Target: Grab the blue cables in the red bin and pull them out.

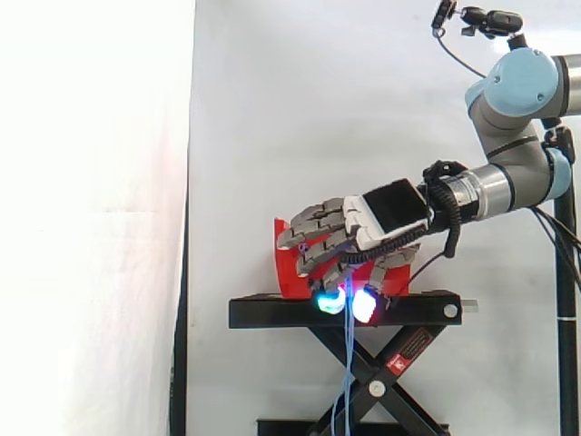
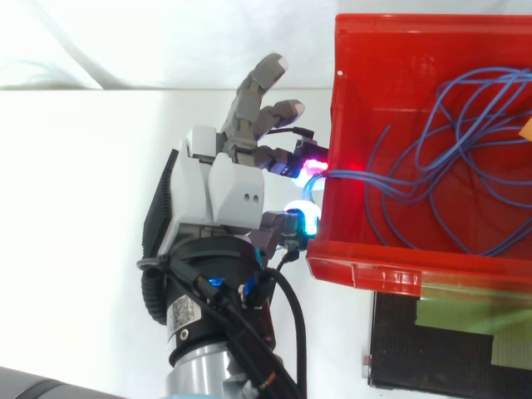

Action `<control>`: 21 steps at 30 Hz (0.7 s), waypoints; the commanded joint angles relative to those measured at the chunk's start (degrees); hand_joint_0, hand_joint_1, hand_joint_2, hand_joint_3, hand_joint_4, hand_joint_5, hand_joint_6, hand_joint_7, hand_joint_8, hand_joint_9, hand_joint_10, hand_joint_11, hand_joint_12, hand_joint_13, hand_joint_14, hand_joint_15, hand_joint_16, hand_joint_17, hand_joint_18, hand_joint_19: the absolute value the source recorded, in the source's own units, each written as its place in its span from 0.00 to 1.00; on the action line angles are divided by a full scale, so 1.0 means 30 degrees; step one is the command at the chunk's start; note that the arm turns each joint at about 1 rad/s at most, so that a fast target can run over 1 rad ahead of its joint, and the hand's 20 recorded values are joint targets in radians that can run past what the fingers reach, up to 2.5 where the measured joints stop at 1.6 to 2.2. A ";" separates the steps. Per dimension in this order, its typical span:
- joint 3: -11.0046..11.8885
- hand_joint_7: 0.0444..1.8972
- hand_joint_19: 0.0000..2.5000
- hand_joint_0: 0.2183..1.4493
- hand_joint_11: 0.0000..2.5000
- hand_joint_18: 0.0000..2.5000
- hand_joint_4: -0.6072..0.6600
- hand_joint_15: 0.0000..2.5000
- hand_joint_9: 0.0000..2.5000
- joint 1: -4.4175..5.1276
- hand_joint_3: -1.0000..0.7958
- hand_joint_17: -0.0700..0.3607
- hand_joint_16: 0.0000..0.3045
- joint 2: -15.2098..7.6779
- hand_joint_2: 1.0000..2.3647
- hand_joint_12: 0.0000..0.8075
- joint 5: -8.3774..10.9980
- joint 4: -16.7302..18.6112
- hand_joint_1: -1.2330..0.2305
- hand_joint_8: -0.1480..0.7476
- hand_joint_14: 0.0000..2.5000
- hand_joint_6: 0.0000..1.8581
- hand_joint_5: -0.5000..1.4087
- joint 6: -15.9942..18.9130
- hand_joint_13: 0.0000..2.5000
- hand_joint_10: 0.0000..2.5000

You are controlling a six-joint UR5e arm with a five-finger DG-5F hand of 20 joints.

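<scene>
The red bin (image 2: 382, 270) holds a loose tangle of thin blue cables (image 2: 432, 166). My hand (image 2: 220, 187) is just outside the bin's left wall, with some fingers stretched out and the others curled in. Two glowing fingertips (image 2: 309, 169) pinch a strand where it crosses the rim. In the side view the hand (image 1: 390, 213) hangs in front of the tilted bin (image 1: 289, 263), its lit pads (image 1: 331, 302) level with the stand top. A blue strand (image 1: 348, 363) drops from between them toward the floor.
The bin sits on a black stand top (image 1: 272, 313) carried by a scissor lift (image 1: 381, 368). A small orange piece (image 2: 526, 129) lies at the bin's right edge. A white curtain hangs behind, and the stand's dark surface (image 2: 449, 349) shows below the bin.
</scene>
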 commanded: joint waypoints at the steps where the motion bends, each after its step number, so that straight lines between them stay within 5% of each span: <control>1: -0.0021 0.41 0.19 0.47 0.17 0.11 0.63 0.12 0.30 0.0027 0.00 0.41 0.16 0.0000 0.00 0.44 -0.0001 0.0017 0.23 0.47 0.00 0.02 0.76 0.0000 0.15 0.01; 21: -0.0021 0.40 0.19 0.48 0.17 0.11 0.62 0.12 0.31 0.0027 0.00 0.41 0.15 0.0000 0.00 0.44 -0.0001 0.0105 0.23 0.47 0.00 0.08 0.77 0.0000 0.16 0.01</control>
